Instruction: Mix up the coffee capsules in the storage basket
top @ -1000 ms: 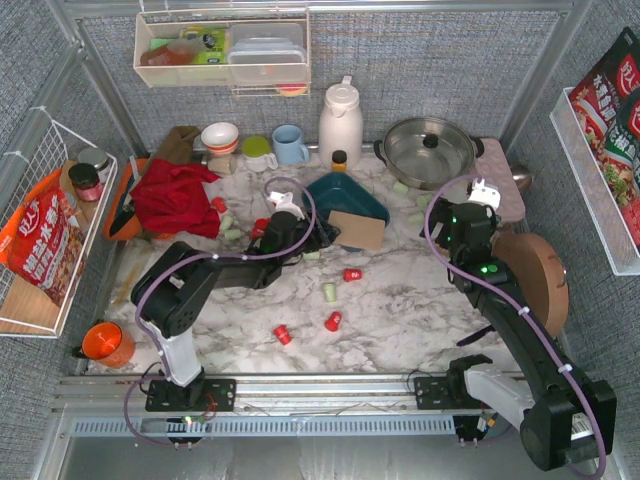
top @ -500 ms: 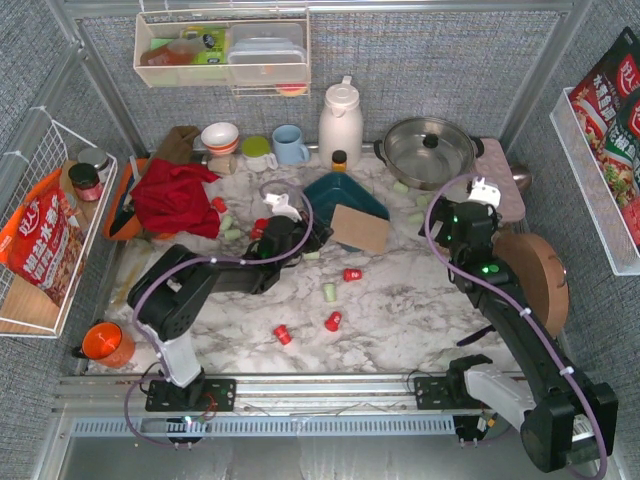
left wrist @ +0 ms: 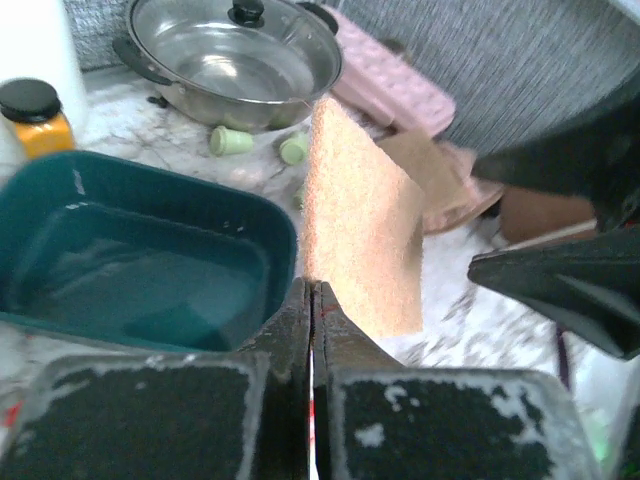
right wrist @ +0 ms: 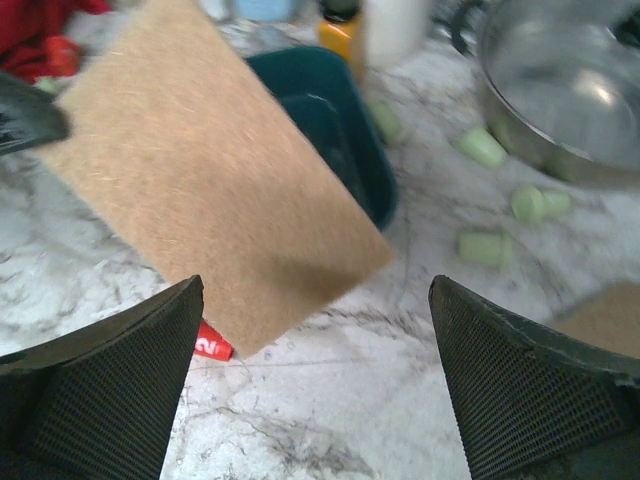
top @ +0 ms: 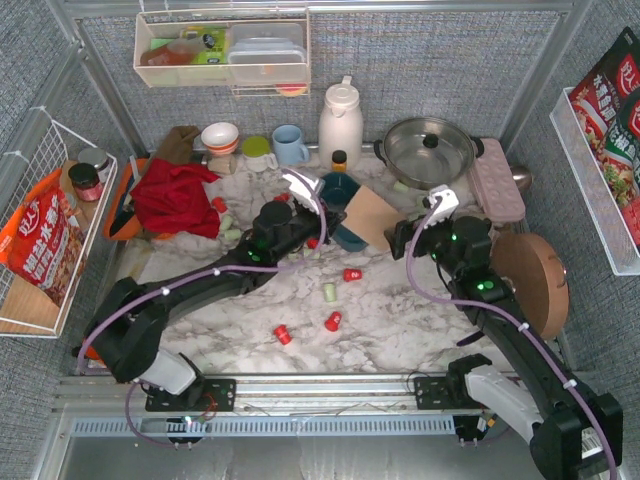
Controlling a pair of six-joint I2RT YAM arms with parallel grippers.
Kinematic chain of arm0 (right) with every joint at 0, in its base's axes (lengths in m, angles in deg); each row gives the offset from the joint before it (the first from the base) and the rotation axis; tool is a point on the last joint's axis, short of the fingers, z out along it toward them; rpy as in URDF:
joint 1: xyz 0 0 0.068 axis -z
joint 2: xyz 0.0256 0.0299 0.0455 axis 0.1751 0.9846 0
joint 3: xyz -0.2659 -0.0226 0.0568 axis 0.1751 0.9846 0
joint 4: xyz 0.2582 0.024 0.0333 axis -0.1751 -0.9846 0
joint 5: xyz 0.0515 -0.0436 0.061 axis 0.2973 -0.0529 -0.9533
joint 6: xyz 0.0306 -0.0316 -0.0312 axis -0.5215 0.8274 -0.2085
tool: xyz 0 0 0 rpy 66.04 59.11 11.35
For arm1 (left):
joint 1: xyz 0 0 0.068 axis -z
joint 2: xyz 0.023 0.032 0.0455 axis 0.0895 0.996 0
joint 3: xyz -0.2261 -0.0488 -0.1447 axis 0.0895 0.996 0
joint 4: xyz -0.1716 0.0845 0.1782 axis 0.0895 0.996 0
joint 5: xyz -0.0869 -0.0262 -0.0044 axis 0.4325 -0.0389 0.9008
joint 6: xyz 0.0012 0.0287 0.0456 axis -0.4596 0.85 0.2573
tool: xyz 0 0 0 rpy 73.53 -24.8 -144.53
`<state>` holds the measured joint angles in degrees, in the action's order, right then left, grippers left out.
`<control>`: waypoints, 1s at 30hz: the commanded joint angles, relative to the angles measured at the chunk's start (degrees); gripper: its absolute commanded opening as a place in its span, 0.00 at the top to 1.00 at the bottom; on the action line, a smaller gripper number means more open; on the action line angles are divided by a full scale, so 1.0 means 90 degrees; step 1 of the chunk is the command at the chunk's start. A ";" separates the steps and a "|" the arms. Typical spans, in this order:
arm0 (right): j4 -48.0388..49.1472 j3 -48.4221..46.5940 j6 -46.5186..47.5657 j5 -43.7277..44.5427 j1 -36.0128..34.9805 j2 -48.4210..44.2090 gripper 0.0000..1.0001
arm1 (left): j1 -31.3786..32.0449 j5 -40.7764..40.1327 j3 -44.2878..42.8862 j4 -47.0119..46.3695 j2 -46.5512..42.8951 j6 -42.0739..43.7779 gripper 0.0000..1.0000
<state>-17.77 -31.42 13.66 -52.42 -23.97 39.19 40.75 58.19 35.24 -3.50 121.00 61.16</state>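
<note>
The teal storage basket (top: 340, 192) stands at mid-back and looks empty in the left wrist view (left wrist: 140, 260). My left gripper (top: 322, 228) (left wrist: 311, 290) is shut on the edge of a brown cardboard sheet (top: 370, 215) (left wrist: 360, 230), held tilted up beside the basket. My right gripper (top: 402, 238) (right wrist: 315, 370) is open and empty, just right of the sheet (right wrist: 200, 190). Red capsules (top: 352, 274) (top: 333, 321) (top: 283, 334) and a green one (top: 329, 292) lie on the marble. Green capsules (left wrist: 230, 141) (right wrist: 485, 246) lie by the pot. A red capsule (right wrist: 210, 346) shows under the sheet.
A steel pot (top: 428, 150), white thermos (top: 340, 120), black-lidded orange jar (top: 339, 159), blue mug (top: 290, 144) and bowls stand along the back. A red cloth (top: 175, 195) lies left, with capsules (top: 220, 205) beside it. A pink tray (top: 495, 190) and round board (top: 530, 280) sit right.
My left arm reached back and right, raising the cardboard sheet off the basket's rim. My right gripper swung left toward the sheet.
</note>
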 commanded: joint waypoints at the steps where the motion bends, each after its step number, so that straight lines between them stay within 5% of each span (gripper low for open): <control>1: 0.1465 0.0396 0.1048 -0.2102 -0.0019 -0.0113 0.01 | 0.0302 -0.0332 -0.0091 0.1531 -0.0410 0.2652 1.00; 6: 0.1830 0.0611 0.1539 -0.3148 -0.0019 -0.0146 0.03 | 0.0876 -0.0463 0.0717 0.1225 -0.1029 0.4617 1.00; 9: 0.1554 0.0441 0.1789 -0.3790 -0.0019 -0.0038 0.13 | 0.1084 -0.0201 0.1410 0.0348 -0.1401 0.5373 1.00; 17: 0.1160 0.0143 0.2200 -0.5020 -0.0030 0.0373 0.39 | 0.1213 0.0208 0.1716 -0.0190 -0.1735 0.5424 1.00; 23: 0.0786 -0.0030 0.2359 -0.5103 -0.0049 0.0525 0.48 | 0.1343 0.0389 0.1718 -0.0365 -0.1731 0.5263 1.00; 26: 0.0651 -0.0074 0.2407 -0.5133 -0.0049 0.0506 0.64 | 0.1356 0.0191 0.1687 -0.0523 -0.1740 0.5036 1.00; 28: 0.0446 -0.0158 0.2483 -0.5099 -0.0048 0.0519 0.92 | 0.1356 -0.0138 0.1638 -0.0658 -0.1744 0.4728 0.96; 30: 0.0169 -0.0277 0.2545 -0.4938 -0.0049 0.0548 1.00 | 0.1356 -0.0723 0.1660 -0.0917 -0.1737 0.4266 0.72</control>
<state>-12.66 -32.14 34.49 -97.27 -24.39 43.82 52.88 58.52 50.57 -5.16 105.63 106.69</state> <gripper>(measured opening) 0.043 0.069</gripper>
